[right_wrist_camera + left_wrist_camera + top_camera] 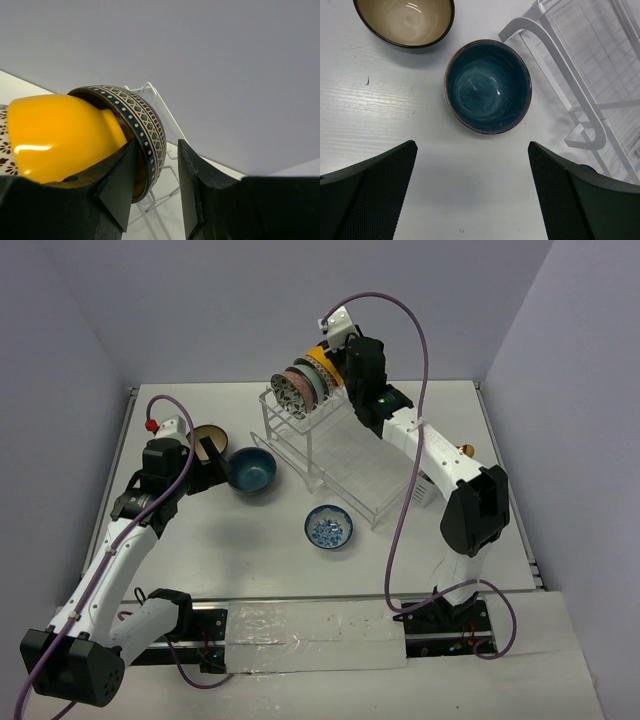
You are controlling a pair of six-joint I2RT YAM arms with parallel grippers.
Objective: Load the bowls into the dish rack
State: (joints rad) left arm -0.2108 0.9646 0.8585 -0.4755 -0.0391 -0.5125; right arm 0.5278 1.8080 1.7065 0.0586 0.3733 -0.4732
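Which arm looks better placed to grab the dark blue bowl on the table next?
Left. The left gripper hangs open close by the dark blue bowl, facing it. The right gripper is away at the dish rack, its fingers straddling the patterned end bowl rim.

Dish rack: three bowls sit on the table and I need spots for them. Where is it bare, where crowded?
Bare: the lower tray, all the way to its near-right end, and the table on the near side of the blue-patterned bowl. Crowded: the upper shelf, packed with bowls on edge, the right fingers straddling the patterned end bowl's rim.
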